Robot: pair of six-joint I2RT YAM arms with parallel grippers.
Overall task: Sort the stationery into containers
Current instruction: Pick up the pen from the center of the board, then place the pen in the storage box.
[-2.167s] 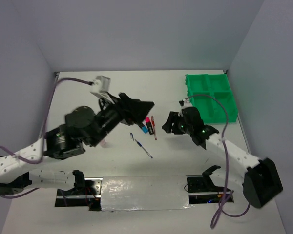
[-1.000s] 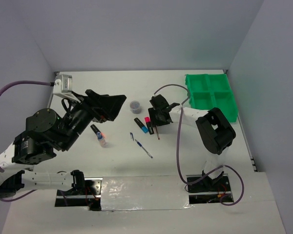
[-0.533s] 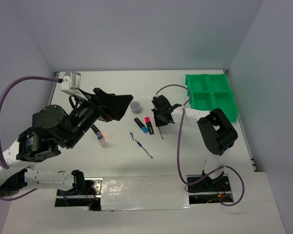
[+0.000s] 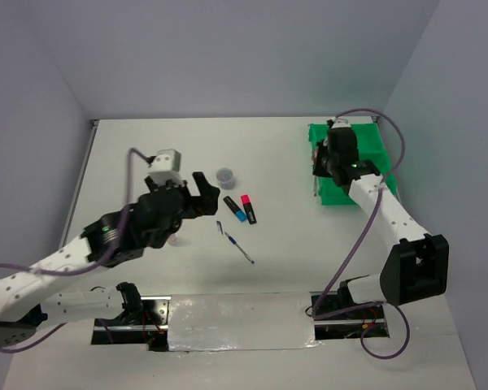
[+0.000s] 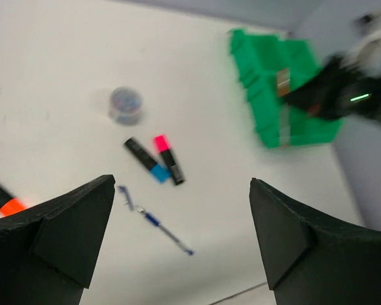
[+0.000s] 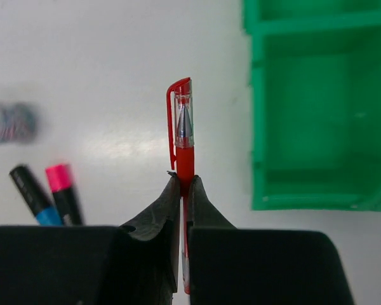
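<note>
right fingers: black, tapered, closed on the lower barrel of the red pen, held above the white tabletop just beside the green tray, not yet over a compartment. left fingers: spread wide, empty. pen: slim, glossy plastic, clear cap with clip. tray: rigid, walled. risk: narrow pinch may let the smooth barrel swivel or slip; an early release would likely land it outside the wall.

White arms with black joints, black wedge-fingered claws and looping purple cables.

Right end effector clamped red pen, carried from highlighters to green tray.
</note>
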